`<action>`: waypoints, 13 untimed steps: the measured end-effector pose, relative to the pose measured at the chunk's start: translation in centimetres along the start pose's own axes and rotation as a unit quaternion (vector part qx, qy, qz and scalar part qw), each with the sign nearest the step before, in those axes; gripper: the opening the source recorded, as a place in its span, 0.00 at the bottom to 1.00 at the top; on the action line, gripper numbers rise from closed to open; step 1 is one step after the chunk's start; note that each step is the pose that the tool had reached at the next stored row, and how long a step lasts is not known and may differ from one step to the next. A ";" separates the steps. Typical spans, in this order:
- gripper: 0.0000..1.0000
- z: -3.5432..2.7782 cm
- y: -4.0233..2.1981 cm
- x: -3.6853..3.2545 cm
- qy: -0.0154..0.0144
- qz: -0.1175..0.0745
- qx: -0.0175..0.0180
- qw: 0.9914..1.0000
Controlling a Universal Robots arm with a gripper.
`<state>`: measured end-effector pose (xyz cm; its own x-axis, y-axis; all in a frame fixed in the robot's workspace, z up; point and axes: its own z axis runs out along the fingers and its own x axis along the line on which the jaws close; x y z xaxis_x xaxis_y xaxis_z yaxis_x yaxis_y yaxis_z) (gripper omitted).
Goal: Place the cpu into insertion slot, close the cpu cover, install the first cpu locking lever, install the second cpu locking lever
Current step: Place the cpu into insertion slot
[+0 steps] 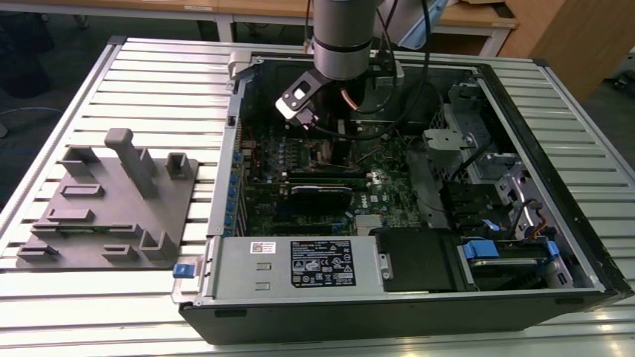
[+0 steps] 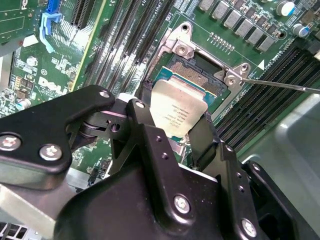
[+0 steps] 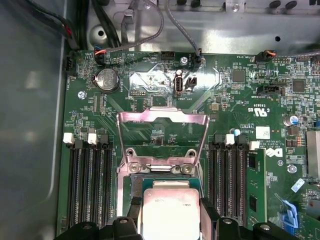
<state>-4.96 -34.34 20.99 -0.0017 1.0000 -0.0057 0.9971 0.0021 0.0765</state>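
So the cpu is sitting right in the claw. The black fingers are clamped on two opposite edges of the chip, and its silvery top faces the cameras in both wrist views. The other two edges are free, with nothing pressing on them.

It hangs over the near part of the insertion slot, whose far part, with the dark centre, is uncovered. We honestly can't tell if the chip's underside touches the socket or floats just above it.

The cpu cover is flipped up and back off the slot, so from above the way in is open. A thin metal lever pokes out from one corner of the socket rim.

Room is tighter sideways. Long black memory slots run close along both sides of the socket on the green motherboard.

In the exterior view, the arm reaches down into the open computer case. The case lies on the slatted surface, with a grey fixture block well apart at the exterior view's left.
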 end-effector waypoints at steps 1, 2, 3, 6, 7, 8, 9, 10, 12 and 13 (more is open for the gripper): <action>0.54 0.02 -0.03 0.00 0.000 0.000 0.000 1.000; 0.54 0.07 -0.07 0.00 0.000 0.000 0.000 1.000; 0.54 0.11 -0.11 0.01 0.000 0.000 0.000 1.000; 0.54 0.13 -0.12 0.11 0.000 0.000 -0.001 1.000; 0.54 0.13 -0.13 0.21 0.000 0.000 -0.001 1.000; 0.54 0.13 -0.13 0.32 0.000 0.000 -0.001 1.000; 0.54 0.13 -0.13 0.41 0.000 0.000 -0.001 1.000; 0.54 0.13 -0.13 0.46 0.000 0.000 -0.001 1.000; 0.54 0.21 -0.17 0.50 0.000 0.000 -0.001 1.000; 0.54 0.28 -0.20 0.50 0.000 0.000 -0.001 1.000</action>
<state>-5.14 -33.84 20.70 -0.0017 1.0000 -0.0057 0.9969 0.0021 0.0784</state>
